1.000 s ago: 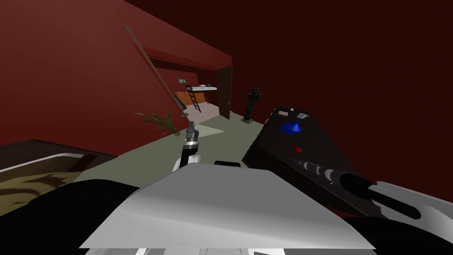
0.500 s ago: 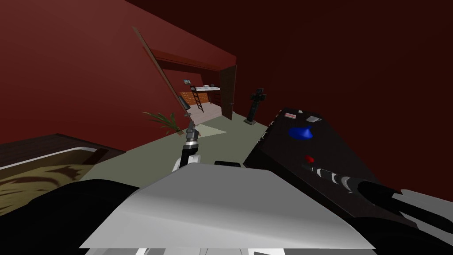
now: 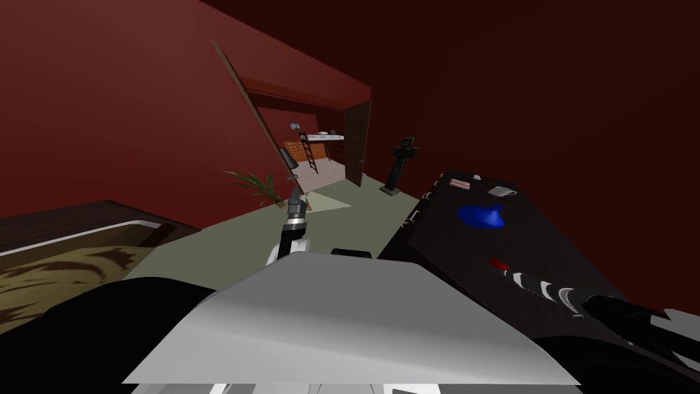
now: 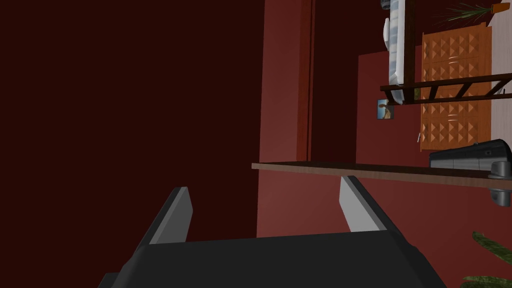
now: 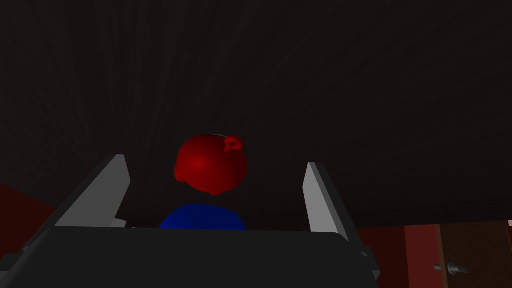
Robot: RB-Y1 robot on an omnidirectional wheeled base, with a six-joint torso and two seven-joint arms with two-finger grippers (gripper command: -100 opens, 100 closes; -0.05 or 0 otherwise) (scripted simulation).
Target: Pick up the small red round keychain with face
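Observation:
The small red round keychain (image 3: pixel 497 264) lies on a dark tabletop (image 3: pixel 547 232) to my right. In the right wrist view the keychain (image 5: pixel 211 164) rests between the two spread fingers of my right gripper (image 5: pixel 215 161), which is open and not touching it. A small red knob sticks out of its edge. In the head view the right gripper (image 3: pixel 509 273) reaches over the table, its tip right at the keychain. My left gripper (image 3: pixel 295 198) is held up ahead of my chest, and the left wrist view shows that gripper (image 4: pixel 265 185) open with nothing in it.
A blue object (image 3: pixel 482 215) lies on the table beyond the keychain, with a small white item (image 3: pixel 502 191) and a striped flat item (image 3: pixel 459 183) farther back. A dark stand (image 3: pixel 403 161), a plant (image 3: pixel 256 185), an open doorway (image 3: pixel 318 154) and a bed (image 3: pixel 68 253) surround the floor.
My head view has swung, so the table and doorway sit further right in the picture. My right gripper has closed in on the keychain, its tip now right beside it.

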